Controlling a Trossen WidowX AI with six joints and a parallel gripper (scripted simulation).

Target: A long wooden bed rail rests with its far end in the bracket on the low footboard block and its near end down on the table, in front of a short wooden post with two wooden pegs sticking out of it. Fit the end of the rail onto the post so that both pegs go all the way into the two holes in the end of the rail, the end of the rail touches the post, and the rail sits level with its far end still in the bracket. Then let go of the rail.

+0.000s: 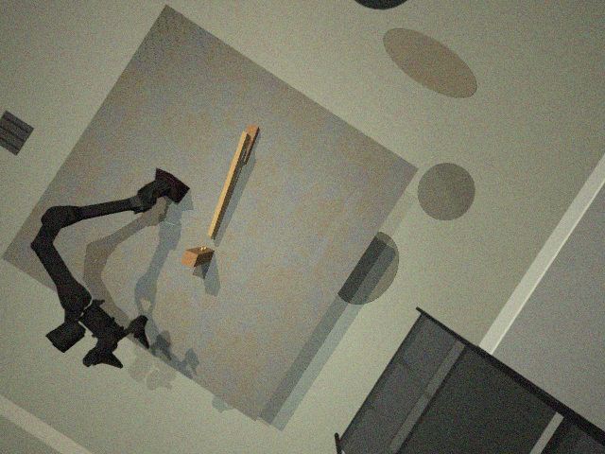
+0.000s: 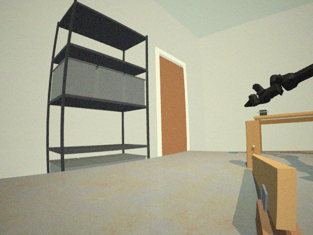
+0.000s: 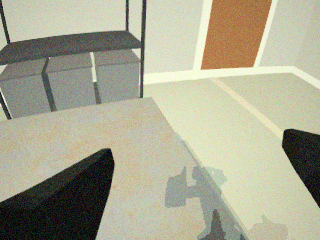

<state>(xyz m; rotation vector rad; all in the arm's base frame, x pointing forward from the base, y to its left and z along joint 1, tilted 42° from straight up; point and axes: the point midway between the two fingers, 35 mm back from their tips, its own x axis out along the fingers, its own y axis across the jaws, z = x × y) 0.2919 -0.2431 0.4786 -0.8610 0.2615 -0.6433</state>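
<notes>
The long pale rail (image 1: pixel 227 187) (image 2: pixel 285 197) slants down from the low footboard block (image 1: pixel 252 130) (image 2: pixel 262 220), where its far end sits at the grey bracket (image 2: pixel 264 198). Its near end is low, a short gap from the upright post (image 1: pixel 191 257) (image 2: pixel 252 131). Two small pegs (image 1: pixel 203 248) stick out of the post toward the rail; one peg (image 2: pixel 253 146) shows in the exterior view. The holes in the rail's end are not visible. My gripper (image 1: pixel 134 357) (image 2: pixel 249 96) (image 3: pixel 199 148) is open and empty, raised in the air, well away from the rail and the post.
The arm base (image 1: pixel 170 186) stands on the table (image 1: pixel 302 210) beside the rail. My arm bends out over the table's edge. A dark shelf rack (image 1: pixel 420 420) (image 2: pixel 146 126) (image 3: pixel 143 50) stands beyond the table. A wooden desk (image 2: pixel 282 116) is in the background.
</notes>
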